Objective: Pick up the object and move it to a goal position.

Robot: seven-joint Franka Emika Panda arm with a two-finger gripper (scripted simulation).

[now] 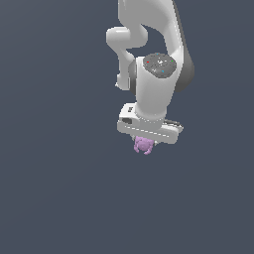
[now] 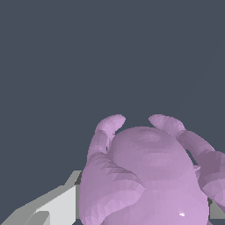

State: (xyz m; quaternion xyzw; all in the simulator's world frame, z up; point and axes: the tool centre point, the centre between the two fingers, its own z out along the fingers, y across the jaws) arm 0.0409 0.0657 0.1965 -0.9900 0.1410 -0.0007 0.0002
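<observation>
The object (image 1: 143, 145) is a small pink-purple lumpy blob with rounded knobs. In the exterior view it sits right under the white gripper (image 1: 146, 141), pressed up against the hand's underside, so the fingers are hidden behind the hand. In the wrist view the object (image 2: 149, 176) fills the near part of the picture, with a grey-white finger (image 2: 52, 206) showing beside it and touching its side. The gripper is shut on the object.
The white arm (image 1: 154, 59) rises from the gripper toward the top of the exterior view. Around it is only a plain dark blue-grey ground (image 1: 59, 188). No goal marker shows.
</observation>
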